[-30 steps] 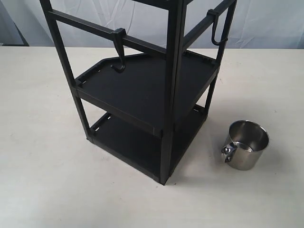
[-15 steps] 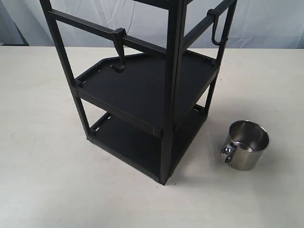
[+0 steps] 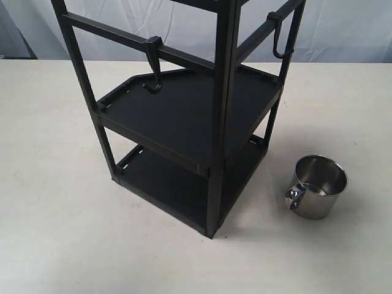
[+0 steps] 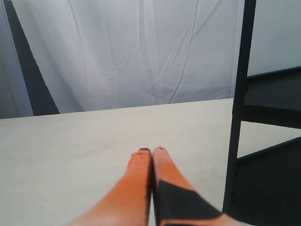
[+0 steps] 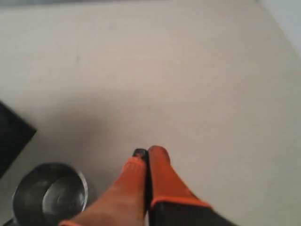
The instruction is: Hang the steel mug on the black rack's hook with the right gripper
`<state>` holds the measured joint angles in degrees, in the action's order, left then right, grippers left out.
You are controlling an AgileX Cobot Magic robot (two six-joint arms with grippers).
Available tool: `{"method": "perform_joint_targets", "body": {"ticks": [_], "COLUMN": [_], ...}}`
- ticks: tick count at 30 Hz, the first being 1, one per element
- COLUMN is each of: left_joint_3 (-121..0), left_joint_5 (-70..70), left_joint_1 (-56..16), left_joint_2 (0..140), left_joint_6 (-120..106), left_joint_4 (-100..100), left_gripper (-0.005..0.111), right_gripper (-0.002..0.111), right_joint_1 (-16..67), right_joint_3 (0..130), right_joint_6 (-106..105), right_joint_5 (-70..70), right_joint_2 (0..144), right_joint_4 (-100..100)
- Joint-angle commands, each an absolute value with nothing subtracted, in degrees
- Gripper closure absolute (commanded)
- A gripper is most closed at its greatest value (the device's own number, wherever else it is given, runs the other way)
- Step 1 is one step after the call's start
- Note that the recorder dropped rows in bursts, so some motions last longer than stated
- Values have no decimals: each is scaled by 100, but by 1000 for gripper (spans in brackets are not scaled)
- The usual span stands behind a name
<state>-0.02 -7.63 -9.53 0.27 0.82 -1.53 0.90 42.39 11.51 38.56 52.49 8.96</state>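
The steel mug (image 3: 318, 187) stands upright on the table, right of the black rack (image 3: 220, 122), with its strap handle facing the near left. The slim J-shaped hook (image 3: 278, 38) hangs empty from the rack's upper right crossbar. Neither gripper shows in the exterior view. In the right wrist view my right gripper (image 5: 146, 153) is shut and empty above bare table, with the mug (image 5: 49, 195) off to one side of its fingers and apart from them. My left gripper (image 4: 151, 150) is shut with nothing in it, beside a rack post (image 4: 240, 108).
A broader hook with a curled tip (image 3: 153, 67) hangs from the rack's front left crossbar. Both shelves hold nothing. The pale table (image 3: 55, 184) runs back to a white curtain (image 4: 141, 52). A dark corner of the rack (image 5: 11, 136) lies near the mug.
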Motion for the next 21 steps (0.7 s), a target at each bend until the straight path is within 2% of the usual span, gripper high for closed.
{"method": "perform_joint_targets", "body": {"ticks": [1,4,6,9,10,13,19,20,21], "left_joint_3": [0,0,0,0,0,0,0,0,0], "left_joint_5": [-732,-732,-732,-732,-732,-732,-732,-732,-732], "left_joint_1": [-980,-980,-980,-980,-980,-980,-980,-980,-980], "left_joint_2": [0,0,0,0,0,0,0,0,0], "left_joint_6": [96,96,96,96,96,96,96,96,96], "left_joint_4": [-168,-168,-168,-168,-168,-168,-168,-168,-168], "left_gripper": [105,105,105,105,105,105,105,105,105], "right_gripper": [109,109,103,84,74,58,57,63,78], "right_joint_1": [493,700,768,780,780,780,780,780,780], "right_joint_3": [4919,5073,5073,5073,5073,5073,4786,4717,4703], "right_joint_6": [192,140,124,124,124,124,314,314,314], "right_joint_5": [4668,4813,4801,4790,4763,4724,4377,4220,4172], "right_joint_2": [6731,7457,7833,8185,8283,8465,9229,9447,9639], "right_joint_4": [-290,-535,-478,-571,-655,-668,-653,-670,-727]}}
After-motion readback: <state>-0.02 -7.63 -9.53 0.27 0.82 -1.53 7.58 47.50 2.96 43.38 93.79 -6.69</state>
